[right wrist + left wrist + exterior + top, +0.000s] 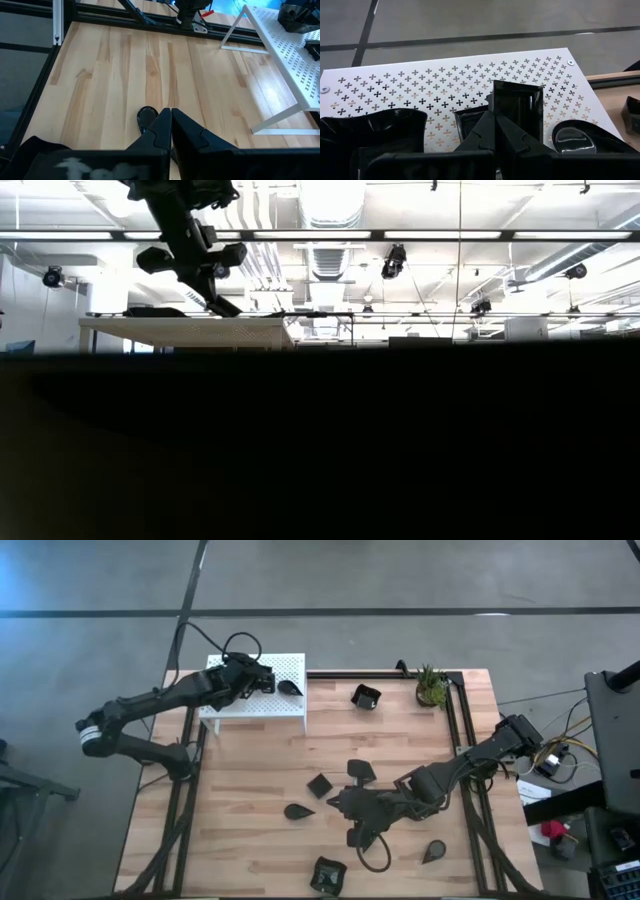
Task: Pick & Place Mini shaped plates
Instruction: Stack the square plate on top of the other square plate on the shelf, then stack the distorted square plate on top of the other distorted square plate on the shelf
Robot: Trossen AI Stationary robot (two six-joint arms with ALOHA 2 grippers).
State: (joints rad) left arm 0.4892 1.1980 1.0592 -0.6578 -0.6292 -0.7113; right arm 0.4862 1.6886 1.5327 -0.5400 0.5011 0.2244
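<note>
Right up against the left wrist lens, the left gripper (492, 127) is pinching a square black plate (517, 107) on edge, its fingers (480, 132) pressed together on the rim over the white perforated platform (420, 85). That close view is picking out what the overhead cannot: a larger upturned dish (375, 127) on one side, a teardrop plate (575, 140) on the other, and a small dish (470, 122) partly tucked behind the fingers.

From above, the platform's load is blurring into the left gripper (262, 680), with only one teardrop plate (291, 688) reading clearly. The overhead is giving the wider spread on the wooden table (250, 830) instead: a square plate (366, 696) near the potted plant (432, 687), and more black plates (320, 784) scattered mid-table.

The right gripper (170, 120) is hovering with its fingers closed together and nothing between them, a teardrop plate (146, 118) peeking out just beside them.

The low view is mostly blacked out, showing only the left arm (185, 230) above the platform.
</note>
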